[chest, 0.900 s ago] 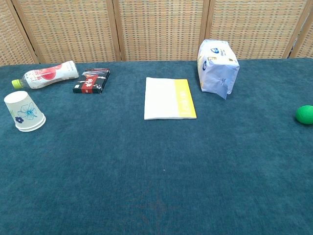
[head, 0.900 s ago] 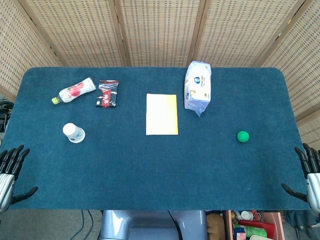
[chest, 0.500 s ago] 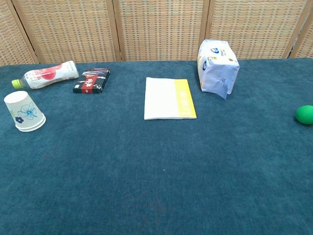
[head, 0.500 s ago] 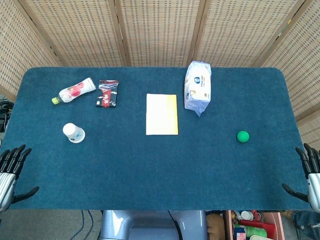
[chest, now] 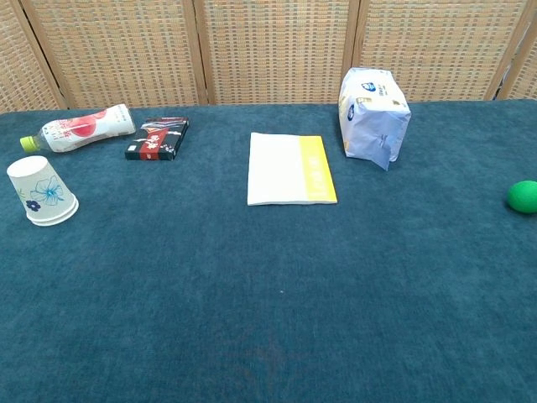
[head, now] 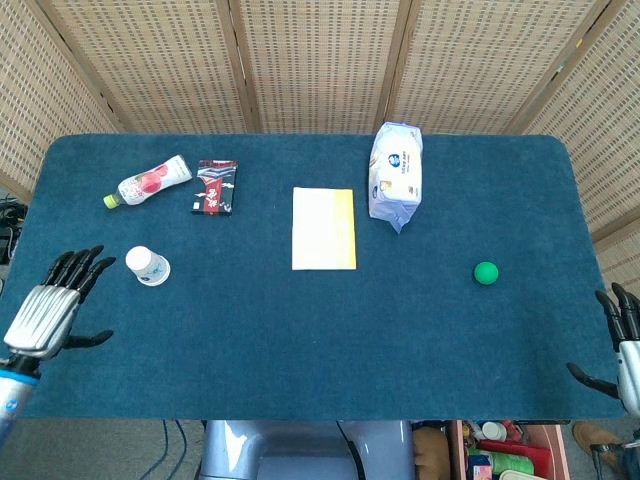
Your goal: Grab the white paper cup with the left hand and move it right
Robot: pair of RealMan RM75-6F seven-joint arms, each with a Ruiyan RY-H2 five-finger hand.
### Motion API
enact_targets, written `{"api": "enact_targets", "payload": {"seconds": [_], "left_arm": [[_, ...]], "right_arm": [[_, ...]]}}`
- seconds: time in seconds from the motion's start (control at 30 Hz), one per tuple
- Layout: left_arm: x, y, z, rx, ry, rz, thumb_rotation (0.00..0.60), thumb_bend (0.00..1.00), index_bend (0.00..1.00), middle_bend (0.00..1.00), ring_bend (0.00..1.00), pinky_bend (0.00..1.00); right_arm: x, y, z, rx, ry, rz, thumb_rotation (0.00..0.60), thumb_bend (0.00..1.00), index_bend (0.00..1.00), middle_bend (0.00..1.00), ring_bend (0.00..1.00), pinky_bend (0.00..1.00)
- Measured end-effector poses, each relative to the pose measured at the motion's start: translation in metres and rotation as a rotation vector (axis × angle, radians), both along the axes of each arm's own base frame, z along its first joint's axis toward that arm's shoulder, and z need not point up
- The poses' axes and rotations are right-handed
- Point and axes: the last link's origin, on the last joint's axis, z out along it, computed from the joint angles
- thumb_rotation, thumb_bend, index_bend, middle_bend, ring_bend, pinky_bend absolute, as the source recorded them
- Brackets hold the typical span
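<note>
Left hand is spread wide, empty, just beside the upside-down white paper cup. Right hand sits open-fingered at the table edge.

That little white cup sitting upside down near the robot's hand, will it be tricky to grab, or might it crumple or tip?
The white paper cup looks thin-walled, so a hard squeeze would probably dent it. It is likely very light, so a nudge from the left hand may slide it across the blue table. Standing on its wide rim, it seems unlikely to tip.
</note>
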Motion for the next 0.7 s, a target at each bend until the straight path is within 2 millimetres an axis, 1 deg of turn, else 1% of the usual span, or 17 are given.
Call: {"api": "enact_targets", "payload": {"seconds": [0.2, 0.3, 0.4, 0.47, 0.6, 0.7], "left_arm": [[-0.004, 0.057, -0.012, -0.037, 0.031, 0.139, 0.600, 0.11, 0.20, 0.00, 0.00, 0.00], [-0.003, 0.079, -0.022, -0.059, 0.028, 0.201, 0.600, 0.12, 0.20, 0.00, 0.00, 0.00], [0.000, 0.094, -0.032, -0.070, 0.053, 0.227, 0.600, 0.15, 0.21, 0.00, 0.00, 0.00], [0.000, 0.101, -0.037, -0.070, 0.065, 0.243, 0.600, 0.18, 0.23, 0.00, 0.00, 0.00], [0.000, 0.115, -0.046, -0.065, 0.082, 0.282, 0.600, 0.18, 0.26, 0.00, 0.00, 0.00], [-0.001, 0.121, -0.050, -0.062, 0.089, 0.295, 0.600, 0.18, 0.29, 0.00, 0.00, 0.00]], "right_arm": [[-0.006, -0.003, 0.005, -0.003, -0.025, -0.016, 0.600, 0.00, 0.00, 0.00, 0.00, 0.00], [-0.008, -0.005, 0.005, 0.004, -0.031, -0.020, 0.600, 0.00, 0.00, 0.00, 0.00, 0.00], [-0.009, -0.006, 0.005, 0.009, -0.035, -0.022, 0.600, 0.00, 0.00, 0.00, 0.00, 0.00], [-0.009, -0.007, 0.005, 0.013, -0.036, -0.023, 0.600, 0.00, 0.00, 0.00, 0.00, 0.00], [-0.010, -0.008, 0.004, 0.017, -0.036, -0.027, 0.600, 0.00, 0.00, 0.00, 0.00, 0.00], [-0.010, -0.008, 0.004, 0.017, -0.037, -0.028, 0.600, 0.00, 0.00, 0.00, 0.00, 0.00]]}}
